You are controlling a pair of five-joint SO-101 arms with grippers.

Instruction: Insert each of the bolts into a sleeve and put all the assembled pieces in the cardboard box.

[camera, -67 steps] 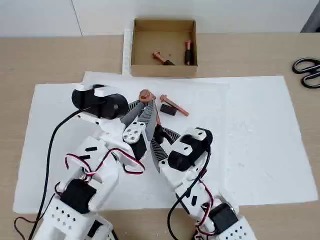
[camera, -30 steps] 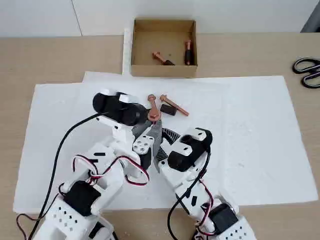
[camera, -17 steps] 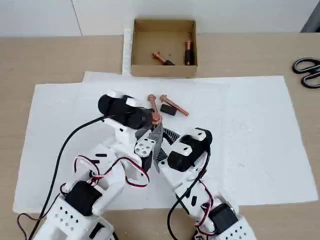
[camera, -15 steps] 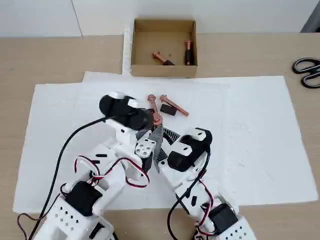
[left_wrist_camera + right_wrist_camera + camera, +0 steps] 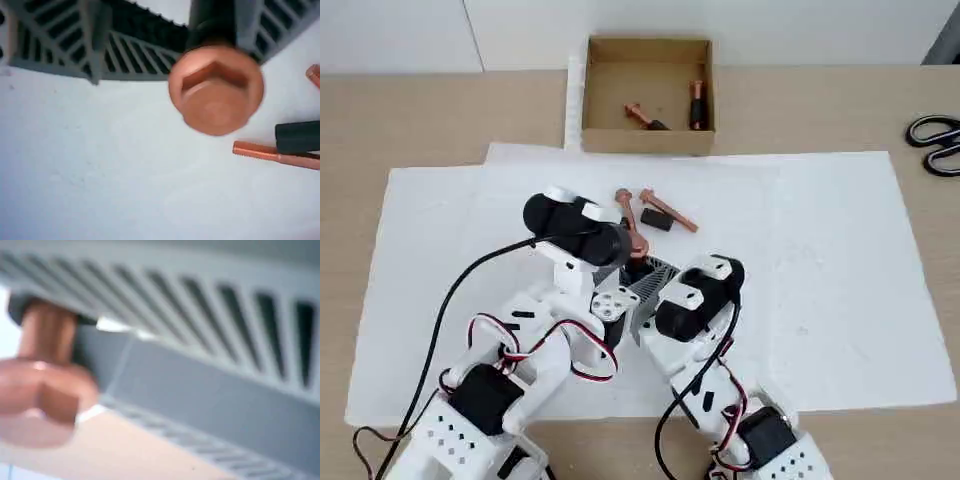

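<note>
Wooden table, white sheet, scissors at edge.

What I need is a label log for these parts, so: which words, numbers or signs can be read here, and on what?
None can be read: the brown cardboard box, the copper-coloured hex-head bolt and the black-handled scissors show no legible words, numbers or signs.

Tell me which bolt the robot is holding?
The bolt held up off the white sheet, beside the sleeved bolt lying free there. The last two bolts lie inside the cardboard box.
</note>
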